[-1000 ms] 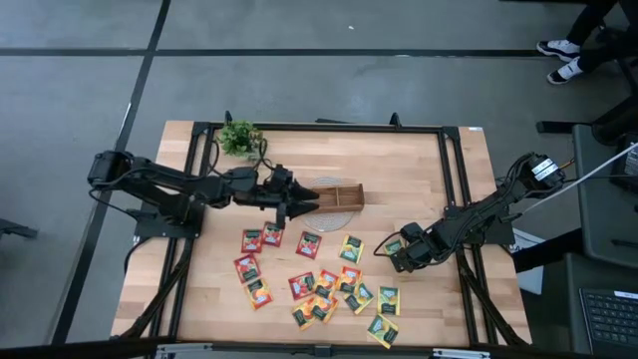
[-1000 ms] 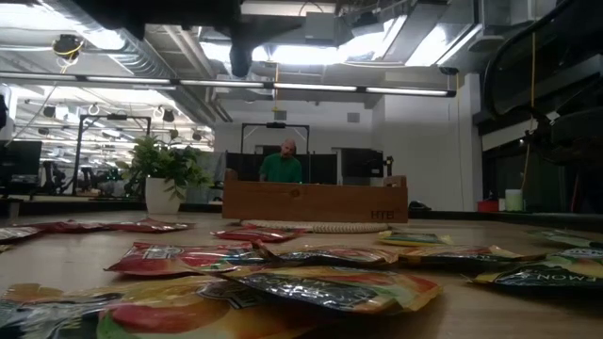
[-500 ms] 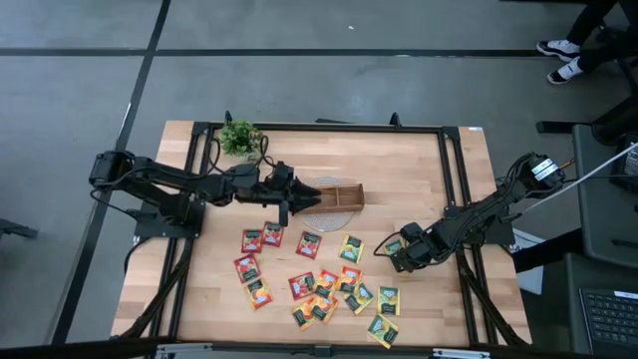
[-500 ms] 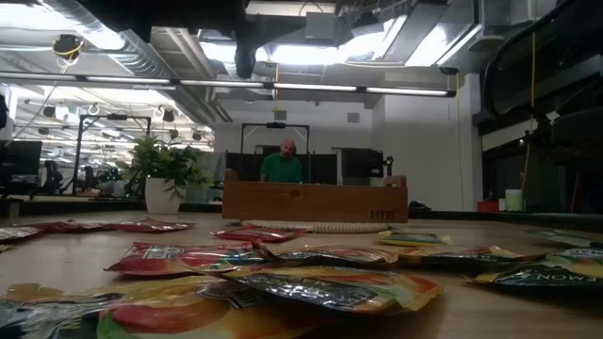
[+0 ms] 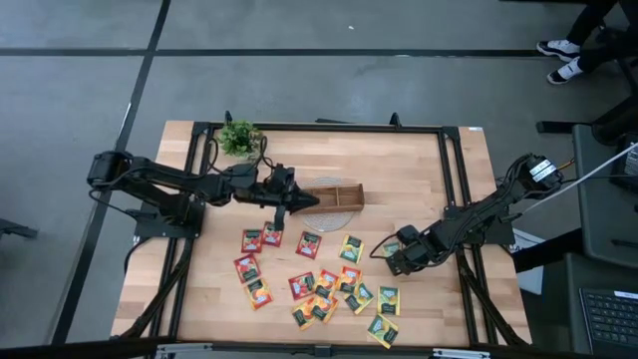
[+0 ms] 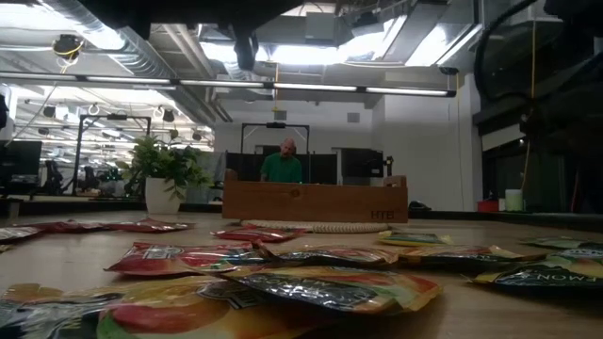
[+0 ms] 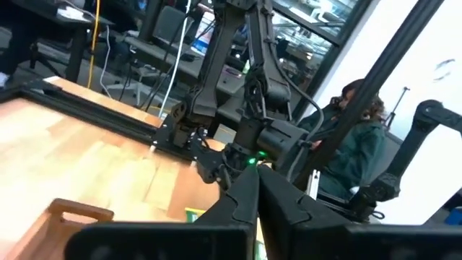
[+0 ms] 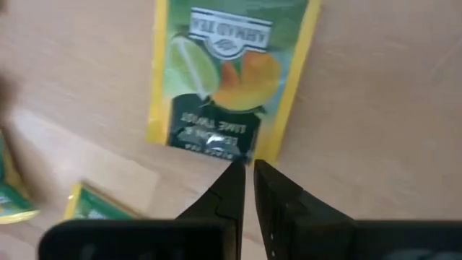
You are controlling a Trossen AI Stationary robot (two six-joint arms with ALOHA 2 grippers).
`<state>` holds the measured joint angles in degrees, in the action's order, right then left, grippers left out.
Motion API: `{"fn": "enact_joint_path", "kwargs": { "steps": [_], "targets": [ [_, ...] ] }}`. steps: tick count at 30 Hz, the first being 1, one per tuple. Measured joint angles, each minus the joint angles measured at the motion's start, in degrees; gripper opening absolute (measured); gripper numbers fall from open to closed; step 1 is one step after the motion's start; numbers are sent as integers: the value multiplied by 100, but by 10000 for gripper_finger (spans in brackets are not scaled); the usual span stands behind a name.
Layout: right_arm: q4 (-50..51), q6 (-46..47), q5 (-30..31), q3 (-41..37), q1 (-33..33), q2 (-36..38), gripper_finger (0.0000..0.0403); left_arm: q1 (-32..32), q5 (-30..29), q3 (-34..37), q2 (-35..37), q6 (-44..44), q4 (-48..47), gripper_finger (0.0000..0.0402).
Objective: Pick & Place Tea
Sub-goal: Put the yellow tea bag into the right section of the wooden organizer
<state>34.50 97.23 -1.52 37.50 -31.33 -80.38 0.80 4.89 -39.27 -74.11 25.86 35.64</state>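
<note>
A: What is sitting where on the pale wooden table [image 5: 419,165]?

B: The long brown wooden tray [image 5: 334,195] is lying near the table's middle, toward the far edge. The small green potted plant [image 5: 239,138] is standing at the far left corner, left of the tray.

A: And the sachets?

B: The small flat square tea-bag sachets [image 5: 317,281] are lying scattered on the near half, in front of the tray. The left gripper [image 5: 282,205] is hanging just left of the tray, behind the sachets. The right gripper [image 5: 397,250] is sitting at the spread's right edge, directly over one sachet [image 8: 224,76].
</note>
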Motion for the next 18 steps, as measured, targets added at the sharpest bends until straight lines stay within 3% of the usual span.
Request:
{"fn": "enact_joint_path", "kwargs": {
  "steps": [11, 18],
  "targets": [
    [203, 26, 28, 506, 0, 11, 35, 0, 79, 0, 72, 63, 10, 10],
    [140, 990, 37, 552, 2, 13, 38, 0, 79, 0, 72, 189, 10, 8]
  ]
}}
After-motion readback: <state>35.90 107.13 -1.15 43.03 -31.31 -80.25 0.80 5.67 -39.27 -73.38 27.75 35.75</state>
